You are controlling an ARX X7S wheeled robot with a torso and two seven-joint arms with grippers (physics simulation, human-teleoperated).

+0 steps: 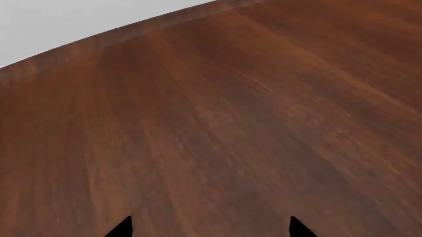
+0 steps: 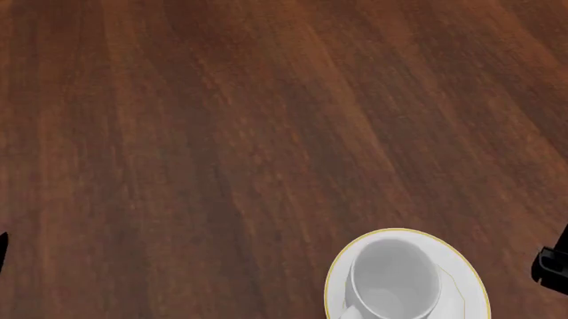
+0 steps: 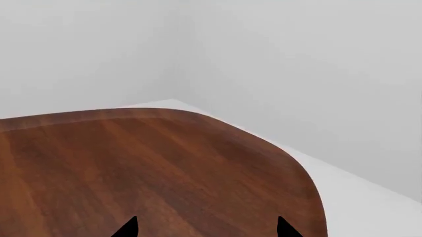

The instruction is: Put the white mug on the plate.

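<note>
On the dark wooden desk (image 2: 222,133) we see the white mug (image 2: 395,279) upright on the plate (image 2: 466,279); both end effectors spread wide, holding nothing, pale walls beyond.

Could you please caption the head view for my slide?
White mug standing on the gold-rimmed plate at the wooden table's near edge.

We find no words, numbers, labels or signs. White mug (image 2: 395,279), plate (image 2: 469,287) and brown wood table (image 2: 222,133) are all plain. We see nothing to read in wrist views either.
</note>
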